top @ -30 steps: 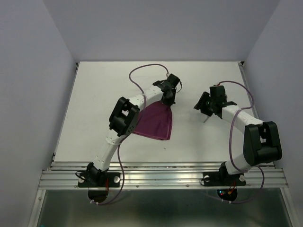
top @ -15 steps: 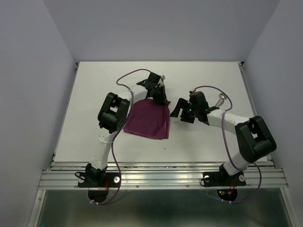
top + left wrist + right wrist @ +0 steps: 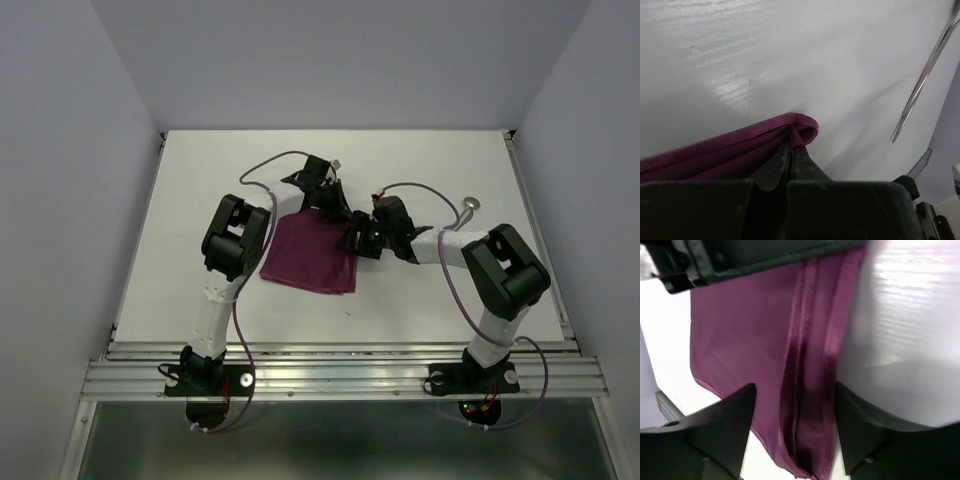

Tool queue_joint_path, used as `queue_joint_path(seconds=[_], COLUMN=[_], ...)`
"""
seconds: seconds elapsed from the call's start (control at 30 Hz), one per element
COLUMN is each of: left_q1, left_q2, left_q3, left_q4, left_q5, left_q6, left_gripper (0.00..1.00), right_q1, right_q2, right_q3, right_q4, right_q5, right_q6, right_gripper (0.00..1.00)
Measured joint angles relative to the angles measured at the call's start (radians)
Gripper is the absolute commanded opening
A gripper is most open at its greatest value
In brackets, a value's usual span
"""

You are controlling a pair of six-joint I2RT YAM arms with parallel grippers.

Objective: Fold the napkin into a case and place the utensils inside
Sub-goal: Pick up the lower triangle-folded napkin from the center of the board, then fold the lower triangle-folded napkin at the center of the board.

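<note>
White tabletop [image 3: 200,200] w/ folded plum-purple cloth napkin [image 3: 310,262]; my L gripper [image 3: 790,149] pinches its corner fold, R gripper [image 3: 794,392] jaws wide over its edge.

White table [image 3: 200,200] between pale lavender walls [image 3: 60,200], metal rail [image 3: 340,372] along near edge.

What I cannot make out
My left gripper [image 3: 790,150] hides the napkin [image 3: 715,155] corner it pinches; a thin utensil [image 3: 920,82] runs off the top-right edge; right wrist view blurred.
</note>
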Motion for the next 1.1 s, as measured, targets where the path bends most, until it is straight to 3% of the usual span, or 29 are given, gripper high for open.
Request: queue_joint_path(seconds=[0.23, 0.5, 0.53, 0.7, 0.83, 0.97, 1.1], left_q1=[0.019, 0.051, 0.055, 0.063, 0.064, 0.064, 0.064], left_q2=[-0.011, -0.042, -0.047, -0.064, -0.069, -0.069, -0.073], left_q3=[-0.04, -0.066, -0.071, -0.082, -0.092, -0.102, -0.137], left_q4=[0.053, 0.084, 0.088, 0.116, 0.142, 0.175, 0.222], left_q5=[0.024, 0.019, 0.02, 0.019, 0.022, 0.032, 0.04], left_q6=[-0.041, -0.067, -0.071, -0.089, -0.103, -0.115, -0.13], left_gripper=[0.0, 0.0, 0.0, 0.0, 0.0, 0.0, 0.0], right_q1=[0.011, 0.055, 0.062, 0.1, 0.114, 0.118, 0.12], right_q2=[0.031, 0.031, 0.031, 0.031, 0.031, 0.031, 0.031], right_q3=[-0.008, -0.002, 0.011, 0.074, 0.132, 0.161, 0.193], right_q4=[0.06, 0.037, 0.019, -0.117, -0.238, -0.335, -0.435], right_q5=[-0.025, 0.003, 0.014, 0.093, 0.202, 0.298, 0.379], right_q6=[0.037, 0.048, 0.043, 0.026, 0.013, -0.011, -0.038], right_gripper=[0.52, 0.54, 0.51, 0.19, 0.06, 0.05, 0.1])
